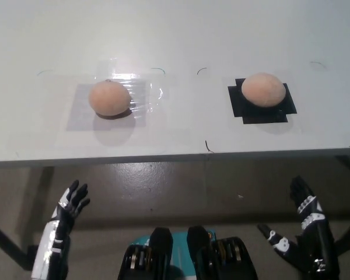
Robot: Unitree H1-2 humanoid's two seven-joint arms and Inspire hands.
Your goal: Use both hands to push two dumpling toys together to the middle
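2 dumpling toys lie on the white table, well apart. Left dumpling toy at 10 o'clock of frame centre, resting on a clear taped film patch. Right dumpling toy at 2 o'clock, on a black patch. No legible writing or brand; only thin pen arcs on the tabletop. Left hand at 7 o'clock, below the table edge, fingers spread, holding nothing. Right hand at 5 o'clock, likewise spread and empty.
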